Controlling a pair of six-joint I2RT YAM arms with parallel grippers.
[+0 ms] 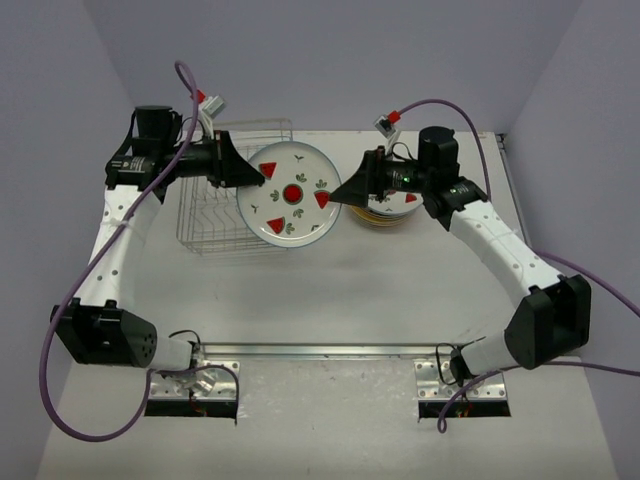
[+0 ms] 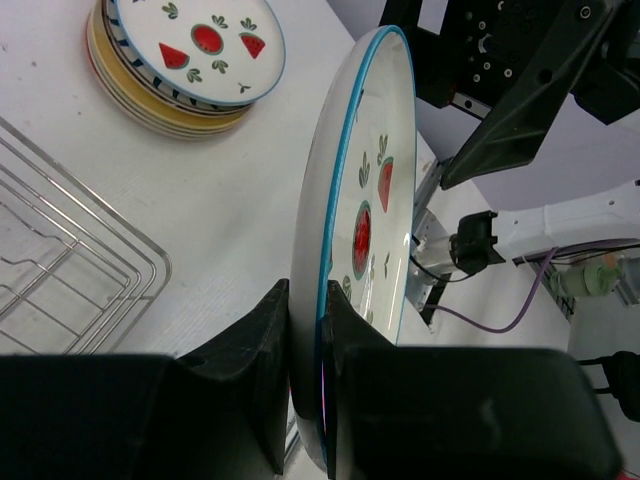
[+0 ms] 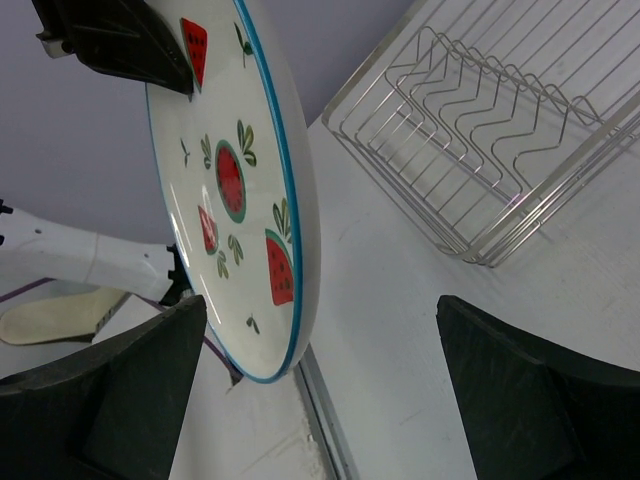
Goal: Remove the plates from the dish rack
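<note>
The left gripper [image 2: 310,320] is pressed together on the rim of one plate [image 1: 292,193], a white one with a blue edge, a red round at the centre, red watermelon wedges and small green sprigs. It holds that plate off the desk [image 1: 380,290], painted face turned up, in the space between the dish rack [image 1: 215,215] and the stack of plates [image 1: 395,212]. From above, the plate's left part overlaps the rack's right-hand edge. The pinch sits on the side of the plate nearest the rack, one black finger on each face. The right gripper [image 1: 340,195] has its fingers spread wide and reaches in from the other side, its tip right at the plate's far rim. From its own wrist camera the rim lies between the two open fingers, nearer one than the other; I cannot tell whether either touches it. The stack rests on the desk beneath the right arm's wrist, topped by another watermelon plate, with yellowish rims showing under it. The rack stands on the desk at the left, toward the back.
</note>
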